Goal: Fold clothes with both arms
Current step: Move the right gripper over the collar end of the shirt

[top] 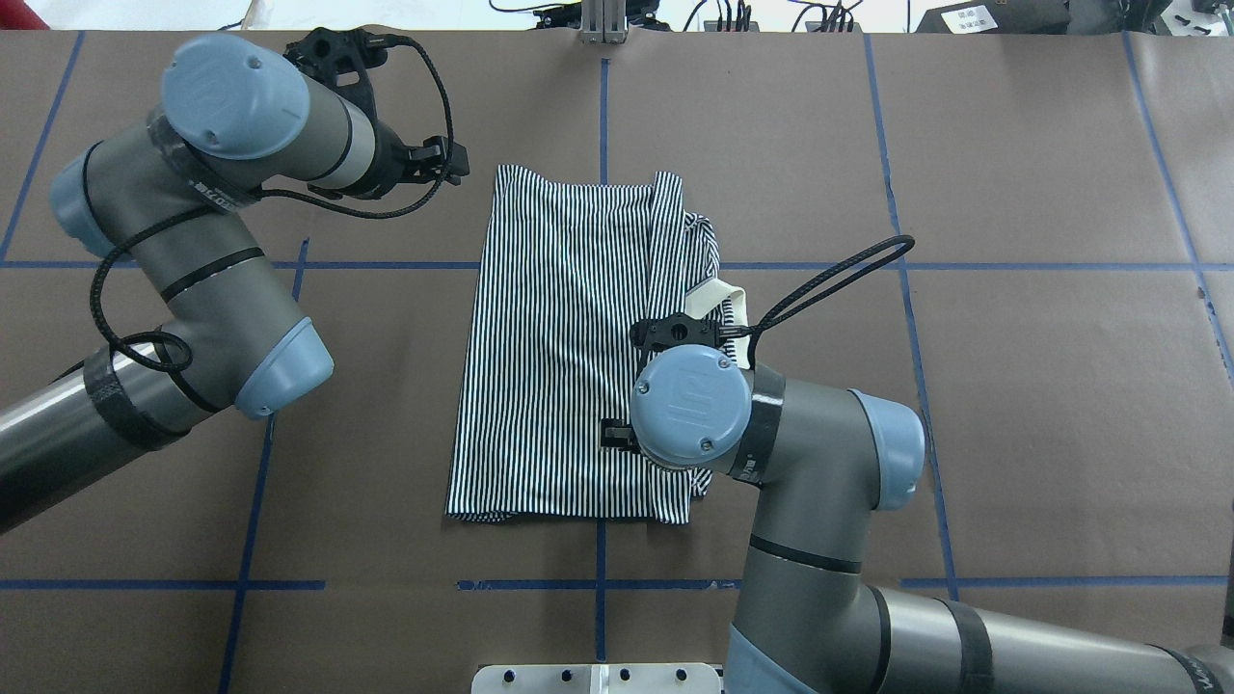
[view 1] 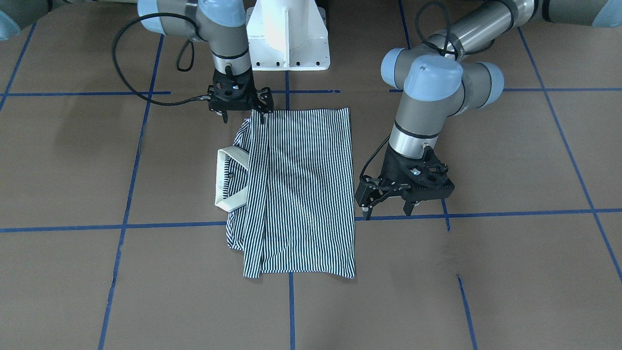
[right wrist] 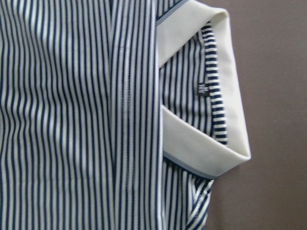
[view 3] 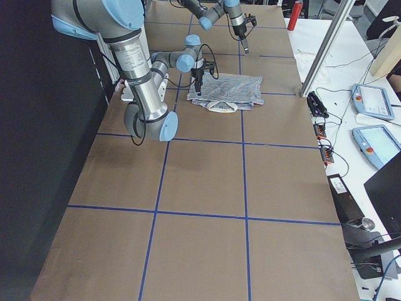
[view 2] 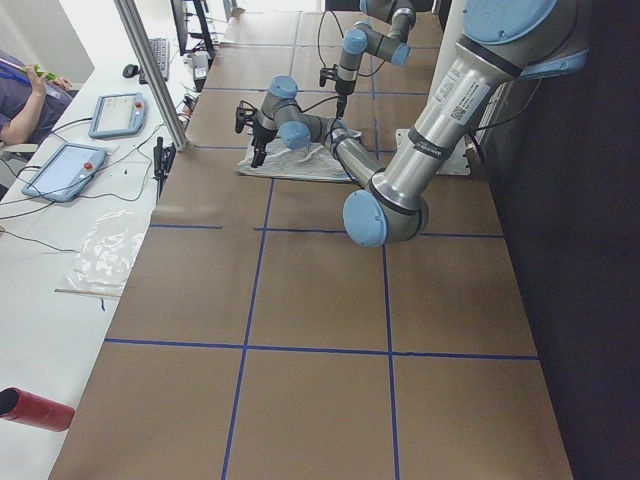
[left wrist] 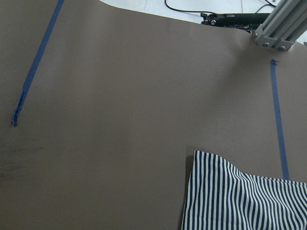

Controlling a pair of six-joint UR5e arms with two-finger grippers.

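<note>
Left gripper (view 1: 388,212) is hovering with jaws apart just off the far corner of the polo shirt (top: 559,366), probably lining up for the next fold. The shirt is lying mid-table (top: 1012,386), folded into a strip, with the cream collar (right wrist: 225,86) poking out toward the right arm. Right gripper (view 1: 243,116) is hanging spread open at the near corner, gripping nothing. The neck tag (right wrist: 201,88) is showing print too small to read.

A robotics lab at work
A left arm (top: 202,280) and a right arm (top: 819,434) are reaching over a table (view 1: 510,291) papered brown and gridded with blue tape (view 1: 170,225), while control tablets (view 2: 62,170) and cables (view 2: 20,215) are lying on a side bench (view 2: 40,270) beside an aluminium post (view 2: 150,70).
</note>
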